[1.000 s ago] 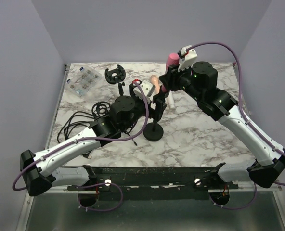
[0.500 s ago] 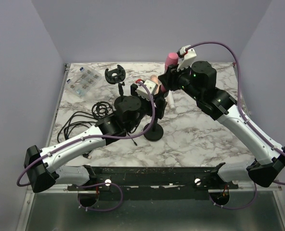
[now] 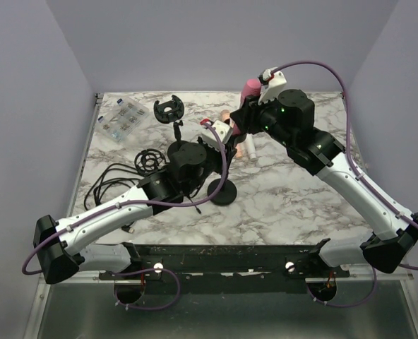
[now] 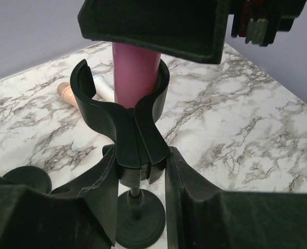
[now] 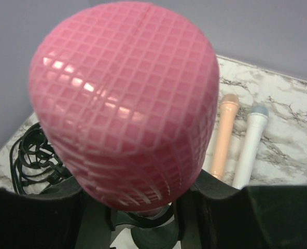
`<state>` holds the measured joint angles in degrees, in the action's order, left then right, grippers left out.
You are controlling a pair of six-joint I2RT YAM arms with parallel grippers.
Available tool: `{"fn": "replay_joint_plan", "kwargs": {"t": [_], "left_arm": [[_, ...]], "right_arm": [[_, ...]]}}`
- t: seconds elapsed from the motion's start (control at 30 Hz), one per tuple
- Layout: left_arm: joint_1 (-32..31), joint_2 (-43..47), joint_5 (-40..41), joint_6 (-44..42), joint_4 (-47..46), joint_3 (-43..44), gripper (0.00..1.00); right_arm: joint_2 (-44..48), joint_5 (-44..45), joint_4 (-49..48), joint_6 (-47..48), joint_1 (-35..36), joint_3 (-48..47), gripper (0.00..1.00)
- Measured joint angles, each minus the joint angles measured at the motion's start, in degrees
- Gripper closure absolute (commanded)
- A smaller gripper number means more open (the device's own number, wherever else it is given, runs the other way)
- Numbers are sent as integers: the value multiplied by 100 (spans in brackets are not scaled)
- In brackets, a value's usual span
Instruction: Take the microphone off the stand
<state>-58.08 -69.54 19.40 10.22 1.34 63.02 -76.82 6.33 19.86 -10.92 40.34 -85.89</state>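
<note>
Where the overhead view gives only a knot of black at mid-frame, with the left gripper [image 3: 222, 141] and right gripper [image 3: 248, 113] meeting above the stand [image 3: 223, 191], the wrist cameras sort it out. From the left wrist, the pink microphone [image 4: 135, 72] sits upright in the stand's U-shaped clip [image 4: 127, 124] at centre frame. The left fingers [image 4: 104, 192] are drawn in narrow on either side of the clip's neck, gripping it. A slab of the right gripper crosses the top of that frame. From the right wrist, the microphone's mesh head fills the picture, and that gripper's fingers [image 5: 44, 218] are clamped on the body beneath it. To the right of the head, a peach microphone [image 5: 225, 135] and a white microphone [image 5: 249, 145] lie side by side on the marble table [image 5: 293, 114]. Black cables [image 5: 34, 155] sit at the lower left.
</note>
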Motion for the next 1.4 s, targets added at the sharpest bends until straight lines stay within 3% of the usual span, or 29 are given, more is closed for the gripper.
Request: {"fn": "replay_joint_plan", "kwargs": {"t": [0.33,0.63,0.67,0.73,0.77,0.9,1.03,1.07,1.1,1.4], "left_arm": [[33,520,-238,13,-188,-553,100],[55,533,-262,13,-184,-560,100],[55,533,-264,13,-181,-562,91],[59,533,-264,22,-173,-560,59],[59,533,-267,28,-157,-557,51],[66,529,-295,63,101,-435,35],[63,531,-431,236,463,-345,29],[63,533,-481,243,527,-345,20],[66,542,-527,264,553,-339,3],[144,675,-1008,317,1646,492,1]], "right_arm": [[-57,564,33,-103,81,-476,99],[79,289,-358,-120,42,-828,99],[133,409,-376,-114,44,-828,99],[245,612,-439,-90,48,-791,99],[358,780,-509,-52,48,-713,99],[1062,1517,-780,168,46,-144,99],[1768,2124,-1038,348,42,531,99],[1897,2221,-1058,369,42,691,99],[1993,2302,-1064,393,42,828,99],[2133,2518,-896,439,42,1491,99]]}}
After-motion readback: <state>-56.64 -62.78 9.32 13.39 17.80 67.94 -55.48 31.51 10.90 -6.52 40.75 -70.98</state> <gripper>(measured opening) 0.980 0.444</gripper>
